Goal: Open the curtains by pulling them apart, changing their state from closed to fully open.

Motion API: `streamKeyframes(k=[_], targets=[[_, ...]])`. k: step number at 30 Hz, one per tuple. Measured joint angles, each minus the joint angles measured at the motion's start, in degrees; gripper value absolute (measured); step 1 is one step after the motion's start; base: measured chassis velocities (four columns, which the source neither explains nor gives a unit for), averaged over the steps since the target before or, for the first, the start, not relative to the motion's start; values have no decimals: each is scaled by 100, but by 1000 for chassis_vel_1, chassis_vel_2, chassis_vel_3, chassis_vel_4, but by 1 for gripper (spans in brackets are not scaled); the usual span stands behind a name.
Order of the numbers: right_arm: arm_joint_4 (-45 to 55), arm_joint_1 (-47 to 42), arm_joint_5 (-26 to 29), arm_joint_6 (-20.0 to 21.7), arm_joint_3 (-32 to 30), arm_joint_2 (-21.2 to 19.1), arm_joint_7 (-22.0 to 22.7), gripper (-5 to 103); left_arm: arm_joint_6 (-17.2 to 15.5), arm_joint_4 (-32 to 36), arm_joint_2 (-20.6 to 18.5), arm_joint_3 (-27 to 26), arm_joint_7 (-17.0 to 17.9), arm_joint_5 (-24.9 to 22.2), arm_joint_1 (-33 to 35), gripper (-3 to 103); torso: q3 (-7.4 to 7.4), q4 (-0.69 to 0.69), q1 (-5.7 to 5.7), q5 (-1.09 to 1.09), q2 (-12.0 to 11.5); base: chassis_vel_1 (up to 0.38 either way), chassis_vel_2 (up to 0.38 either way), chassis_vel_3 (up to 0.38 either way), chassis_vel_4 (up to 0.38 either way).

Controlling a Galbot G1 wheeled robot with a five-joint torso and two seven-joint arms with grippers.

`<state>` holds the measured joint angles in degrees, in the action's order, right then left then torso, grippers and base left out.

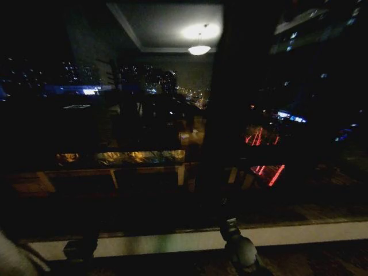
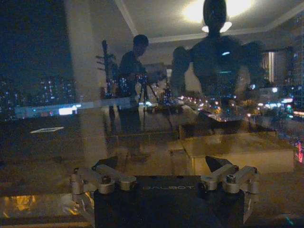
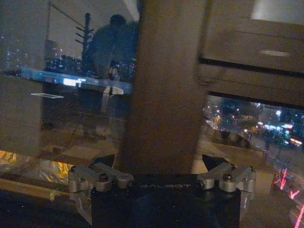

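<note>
The curtains are out of view; bare night-time window glass point(image 1: 144, 115) lies ahead of me. In the left wrist view my left gripper point(image 2: 162, 164) is open, nothing between its fingers, and faces the glass, which reflects the robot and the room. My right gripper point(image 3: 159, 161) is also open and empty, just in front of a broad brown upright post point(image 3: 166, 85). In the head view the right gripper point(image 1: 233, 230) is low at the centre right, by the dark upright point(image 1: 221, 115). The left arm point(image 1: 80, 248) is a dark shape at the lower left.
A pale sill point(image 1: 172, 241) runs along the foot of the window. A pale patch point(image 1: 8, 259) sits in the lower left corner, too dark to identify. The ceiling lamp point(image 1: 199, 50) is mirrored in the glass. City lights show outside.
</note>
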<state>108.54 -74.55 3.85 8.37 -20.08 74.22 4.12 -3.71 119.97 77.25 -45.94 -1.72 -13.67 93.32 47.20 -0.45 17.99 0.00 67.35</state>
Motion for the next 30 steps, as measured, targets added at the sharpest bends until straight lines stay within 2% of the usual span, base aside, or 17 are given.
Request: streamKeyframes(k=[30], targets=[[27, -71, -144, 14, 17, 68, 6, 100, 182, -74, 39, -10, -32, -8, 123, 100, 0, 0, -1, 1, 1, -107, -404, 102, 403]])
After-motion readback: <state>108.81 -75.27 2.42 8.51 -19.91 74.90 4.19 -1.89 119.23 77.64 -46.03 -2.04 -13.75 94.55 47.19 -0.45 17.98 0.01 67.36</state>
